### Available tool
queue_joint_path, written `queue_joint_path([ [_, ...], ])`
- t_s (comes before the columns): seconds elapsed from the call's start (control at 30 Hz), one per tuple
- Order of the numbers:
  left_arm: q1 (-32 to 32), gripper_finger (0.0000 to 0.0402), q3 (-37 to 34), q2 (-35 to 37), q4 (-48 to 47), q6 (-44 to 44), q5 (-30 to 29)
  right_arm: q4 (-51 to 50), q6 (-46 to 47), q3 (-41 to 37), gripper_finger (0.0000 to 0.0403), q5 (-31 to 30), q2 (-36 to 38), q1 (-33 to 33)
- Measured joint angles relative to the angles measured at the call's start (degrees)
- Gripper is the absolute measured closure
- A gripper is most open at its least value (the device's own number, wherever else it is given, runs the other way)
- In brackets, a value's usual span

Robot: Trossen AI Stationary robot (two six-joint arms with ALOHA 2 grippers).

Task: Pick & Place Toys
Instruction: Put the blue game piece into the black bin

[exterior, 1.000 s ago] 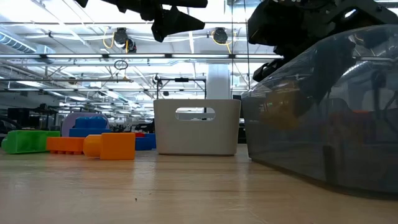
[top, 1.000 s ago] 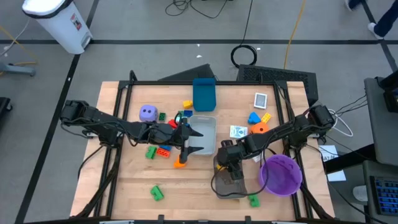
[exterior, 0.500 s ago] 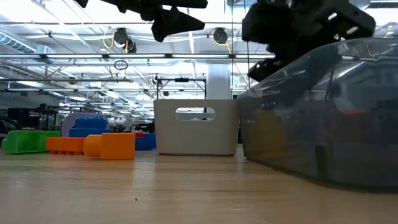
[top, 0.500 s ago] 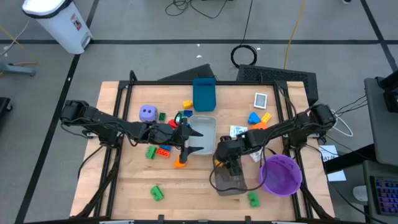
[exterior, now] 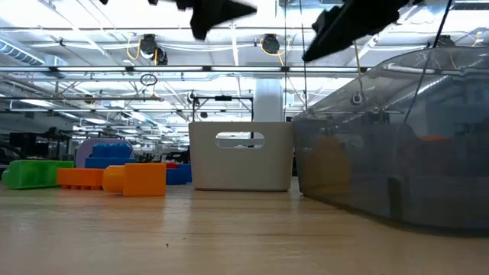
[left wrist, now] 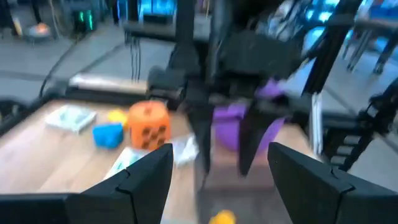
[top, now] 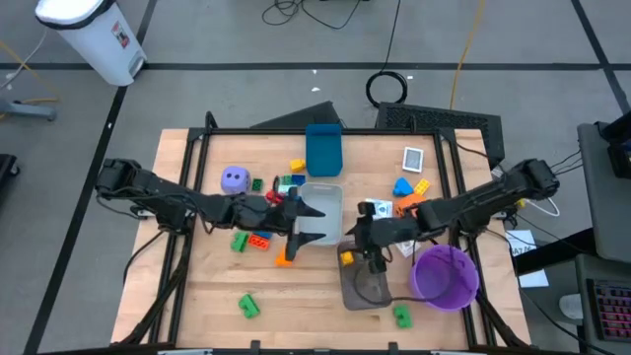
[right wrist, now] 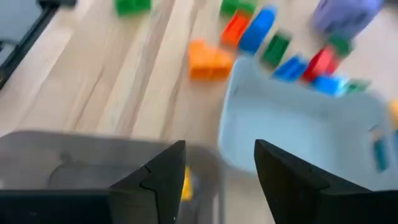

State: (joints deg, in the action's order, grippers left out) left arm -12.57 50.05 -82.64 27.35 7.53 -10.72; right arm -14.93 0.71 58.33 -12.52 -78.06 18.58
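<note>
Looked straight down from overhead on the whole bench [top: 207, 286], both arms and the surrounding floor. Sat at bench-top height close against the dark grey tray [exterior: 397, 145], facing level across the wood into the hall behind, with the pale tray [exterior: 241, 156] farther off. Rode the left wrist, looking across the bench toward the other arm, the orange die [left wrist: 149, 124] and the purple bowl [left wrist: 230, 121]. Rode the right wrist, angled down over the dark grey tray's rim. Shared by overhead and right wrist: pale tray, orange brick [right wrist: 208, 60].
</note>
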Motion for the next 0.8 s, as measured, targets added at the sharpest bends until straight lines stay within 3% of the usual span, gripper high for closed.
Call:
queue_joint_path([
  [0.17, -3.0, 0.0131, -5.0, -4.3, 26.6, -7.3, -5.6, 19.3, -5.8, -9.4, 0.0227, -1.2, 4.7, 0.4],
  [0.27, -2.9, 0.0131, -7.6, -6.7, 34.1, -9.7, -5.9, 30.0, -9.4, -14.4, 0.0227, -1.2, 6.8, -0.7],
  [0.5, 1.5, 0.0131, -8.6, -10.6, 34.0, -9.8, -5.7, 52.4, -17.8, -24.7, 0.0229, -1.0, 9.8, -3.8],
  [0.67, 5.8, 0.0131, -9.7, -9.0, 33.6, -10.0, -0.2, 68.8, -25.9, -30.9, 0.0228, -1.5, 9.8, -5.7],
  [0.8, 9.8, 0.0131, -14.5, -5.1, 30.0, -5.4, 1.5, 73.0, -29.0, -29.8, 0.0239, -9.8, 9.9, -9.7],
])
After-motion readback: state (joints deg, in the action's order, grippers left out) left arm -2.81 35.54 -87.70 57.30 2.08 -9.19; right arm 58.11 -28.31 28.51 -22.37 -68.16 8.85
